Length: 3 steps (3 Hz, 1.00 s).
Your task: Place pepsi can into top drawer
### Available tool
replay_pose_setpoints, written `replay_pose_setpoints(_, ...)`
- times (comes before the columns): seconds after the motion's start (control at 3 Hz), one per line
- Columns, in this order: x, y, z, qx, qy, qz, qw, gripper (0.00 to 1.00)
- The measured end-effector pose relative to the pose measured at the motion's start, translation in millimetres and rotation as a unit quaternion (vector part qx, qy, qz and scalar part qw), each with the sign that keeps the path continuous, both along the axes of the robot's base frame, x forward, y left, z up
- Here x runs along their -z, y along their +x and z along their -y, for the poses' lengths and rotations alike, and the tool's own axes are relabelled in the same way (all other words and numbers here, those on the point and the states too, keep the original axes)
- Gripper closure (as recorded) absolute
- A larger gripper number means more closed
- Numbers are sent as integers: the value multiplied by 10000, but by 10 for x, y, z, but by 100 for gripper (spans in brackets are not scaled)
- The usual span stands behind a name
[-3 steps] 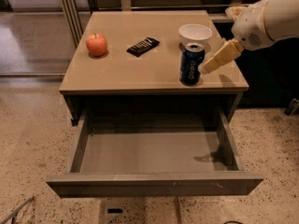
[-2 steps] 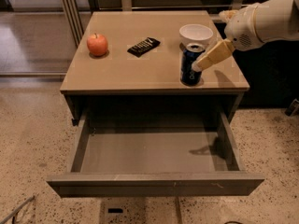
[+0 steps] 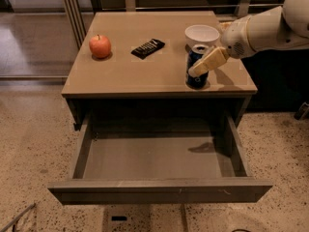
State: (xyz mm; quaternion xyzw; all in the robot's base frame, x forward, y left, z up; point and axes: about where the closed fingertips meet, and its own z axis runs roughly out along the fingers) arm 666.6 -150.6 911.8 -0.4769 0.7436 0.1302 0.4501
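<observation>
The pepsi can (image 3: 198,82), dark blue with a silver top, stands upright near the front right edge of the tan cabinet top (image 3: 145,74). My gripper (image 3: 196,70) reaches in from the right on a white arm and lies against the can's front side, partly covering it. The top drawer (image 3: 159,191) is pulled out wide below the cabinet top. Its plain grey interior holds nothing.
A red apple (image 3: 100,46) sits at the top's left. A black wrapped bar (image 3: 147,48) lies in the middle. A white bowl (image 3: 202,34) stands just behind the can. Metal posts (image 3: 72,13) stand at the back left, over speckled floor.
My gripper has moved left and slightly down, from beside the can's right side to overlapping its front. The can, bowl, apple and drawer have not moved.
</observation>
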Motion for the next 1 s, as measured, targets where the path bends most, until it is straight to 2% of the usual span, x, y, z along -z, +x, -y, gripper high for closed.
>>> replay_pose_setpoints(0.33,235,52,-86,-51,57,-221,9997,0)
replay_pose_setpoints(0.67,237,53,-87,-51,58,-222,9997,19)
replay_pose_setpoints(1.0,238,53,-88,-52,58,-223,9997,42)
